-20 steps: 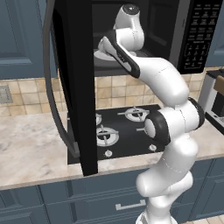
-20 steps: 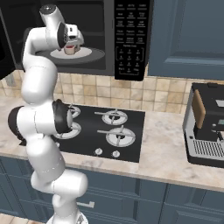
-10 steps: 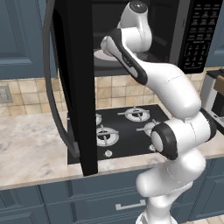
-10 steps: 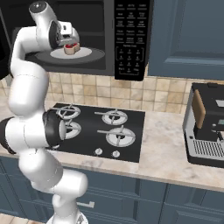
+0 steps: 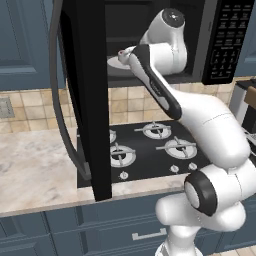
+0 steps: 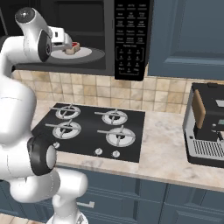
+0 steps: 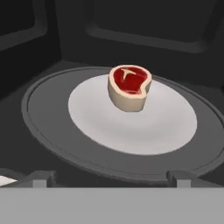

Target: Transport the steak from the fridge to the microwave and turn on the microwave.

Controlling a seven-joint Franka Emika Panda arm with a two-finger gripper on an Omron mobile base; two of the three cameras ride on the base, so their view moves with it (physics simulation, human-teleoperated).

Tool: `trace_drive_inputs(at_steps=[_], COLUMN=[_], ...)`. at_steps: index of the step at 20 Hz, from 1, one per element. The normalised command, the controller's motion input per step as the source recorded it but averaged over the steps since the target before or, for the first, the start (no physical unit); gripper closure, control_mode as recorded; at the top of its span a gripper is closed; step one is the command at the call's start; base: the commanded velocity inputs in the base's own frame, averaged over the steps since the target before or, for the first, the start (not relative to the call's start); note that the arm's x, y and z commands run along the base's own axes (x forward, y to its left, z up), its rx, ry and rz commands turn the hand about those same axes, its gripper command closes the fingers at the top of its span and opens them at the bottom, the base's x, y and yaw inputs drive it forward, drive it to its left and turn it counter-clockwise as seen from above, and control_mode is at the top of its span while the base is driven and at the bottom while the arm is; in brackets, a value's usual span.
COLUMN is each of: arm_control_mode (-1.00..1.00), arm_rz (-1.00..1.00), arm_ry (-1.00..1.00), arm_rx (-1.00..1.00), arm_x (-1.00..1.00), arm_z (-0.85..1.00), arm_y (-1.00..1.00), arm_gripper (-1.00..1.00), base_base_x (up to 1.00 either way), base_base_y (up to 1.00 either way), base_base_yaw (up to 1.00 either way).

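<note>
End effector [image 7: 109, 177] empty, fingers apart, one steak [image 7: 129, 86] on one plate [image 7: 131, 127], inside microwave [image 6: 131, 39].

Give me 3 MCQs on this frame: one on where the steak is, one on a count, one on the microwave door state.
1. Where is the steak?
A. on the stovetop
B. on the white plate inside the microwave
C. on the counter

2. How many burners does the stovetop have?
A. two
B. six
C. four

3. The microwave door is:
A. open
B. shut
C. missing

Answers: 1 B, the hand view shows the steak on the plate on the turntable. 2 C, the right base view shows four burner grates. 3 A, in the left base view the door stands swung out, with the arm reaching into the cavity.
</note>
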Motion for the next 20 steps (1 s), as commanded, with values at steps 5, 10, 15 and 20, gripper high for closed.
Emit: trace_drive_inputs(at_steps=[5, 10, 15, 20], arm_control_mode=[-1.0, -1.0, -1.0, -1.0], arm_rz=[0.0, 0.0, 0.0, -0.01], arm_ry=[-0.01, 0.0, 0.0, 0.06], arm_rx=[0.13, 0.16, 0.14, 0.14], arm_x=[-0.68, -0.68, -0.71, -0.66], arm_z=[0.15, 0.25, 0.21, 0.11], arm_y=[-0.09, -0.07, -0.03, -0.05], arm_gripper=[-1.0, -1.0, -1.0, -1.0], base_base_x=[0.0, 0.0, 0.0, 0.0], base_base_y=[0.0, 0.0, 0.0, 0.0], base_base_yaw=[0.0, 0.0, 0.0, 0.0])
